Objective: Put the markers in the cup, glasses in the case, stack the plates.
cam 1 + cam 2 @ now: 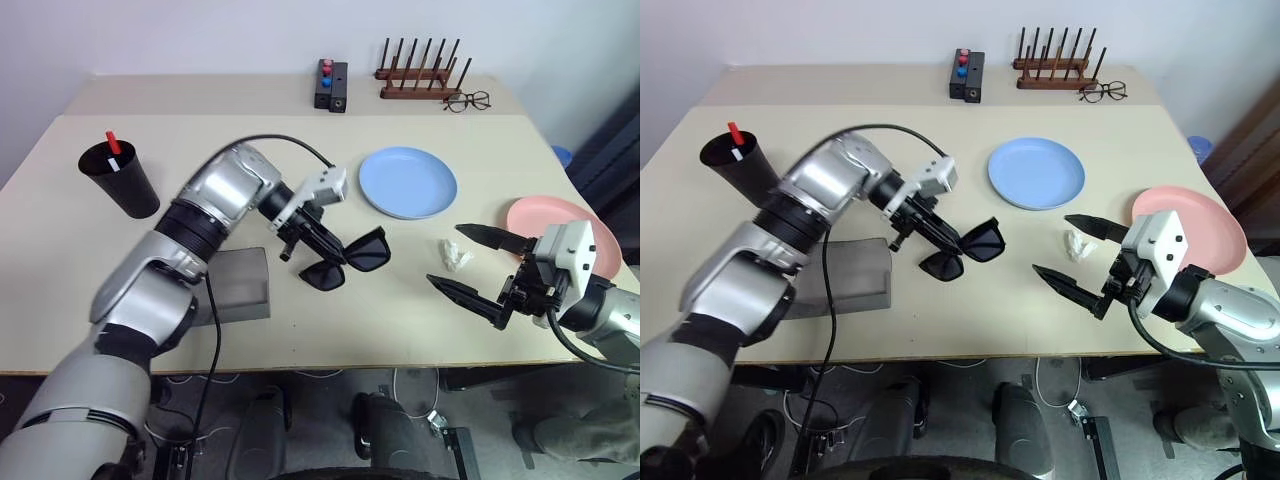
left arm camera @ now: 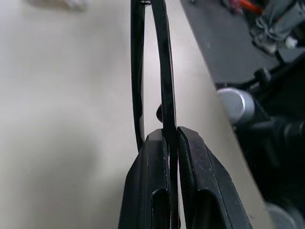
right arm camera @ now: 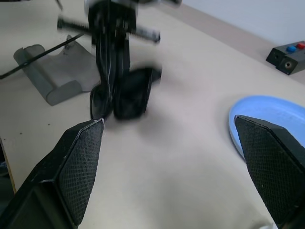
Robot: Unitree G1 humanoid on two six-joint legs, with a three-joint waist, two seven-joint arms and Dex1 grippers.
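At the upper left of the head view, the tall dark tapered cup (image 1: 120,178) already holds a red-capped marker (image 1: 113,143). Lower left, the grey felt glasses case (image 1: 238,283) lies on the beige desk (image 1: 400,300), likely waiting for the black thick-framed sunglasses (image 1: 348,260) at centre. The left gripper (image 1: 322,243) has its jaws pinched shut on their frame. Lower right, the right gripper (image 1: 465,262) hovers with jaws spread wide, empty.

Glasses (image 1: 348,260) between case (image 1: 240,285) left, plates (image 1: 408,182) right
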